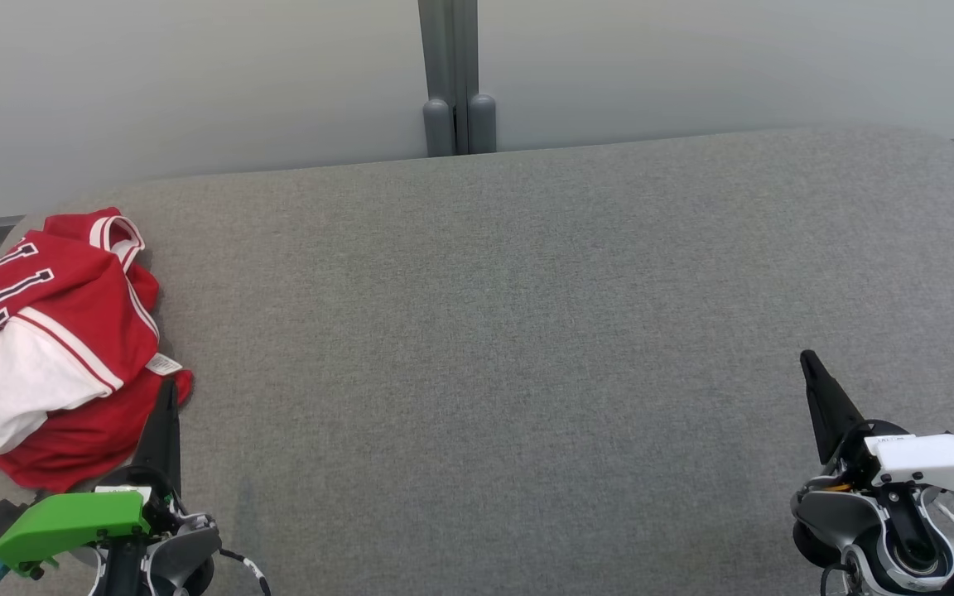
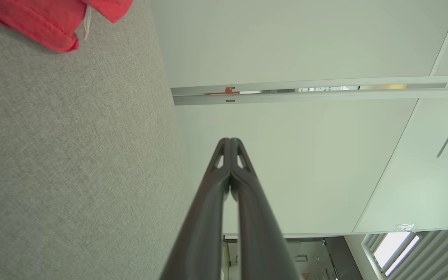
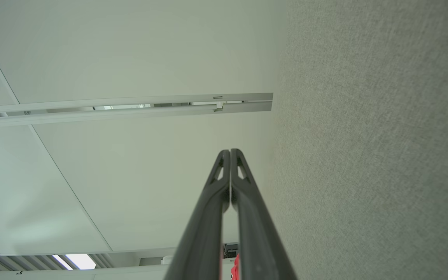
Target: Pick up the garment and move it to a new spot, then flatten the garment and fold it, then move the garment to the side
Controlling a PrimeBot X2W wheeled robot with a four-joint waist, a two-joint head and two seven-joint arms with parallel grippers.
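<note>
**Crumpled jersey at the bench's left edge, both end effectors clenched and empty**

The garment (image 1: pixel 55 348), a red jersey with a white panel and dark-outlined lettering, lies bunched at the far left of the grey fabric bench (image 1: pixel 485 331). The left end effector (image 1: pixel 167 393) sits just beside its lower right hem, near a small white label (image 1: pixel 164 364), with its fingers pressed together and holding nothing. Whether the tip touches the cloth cannot be told from the head view. In the left wrist view the left end effector (image 2: pixel 230 140) points past the cloth, and only a red hem of the garment (image 2: pixel 45 19) shows at the upper left corner, off to one side of the fingertips.

The right end effector (image 1: pixel 811 364) is well apart from the garment, at the lower right, also clenched on nothing; the right wrist view shows its fingers meeting at the tip (image 3: pixel 230 151).

The jersey's left side is cut off by the picture's edge, its lettering is folded and unreadable, and a red sliver (image 3: pixel 235 268) between the right fingers is too small to identify.

The bench lies open from the garment rightward; its far edge meets pale wall panels (image 1: pixel 195 83) and a grey post (image 1: pixel 454 74).
</note>
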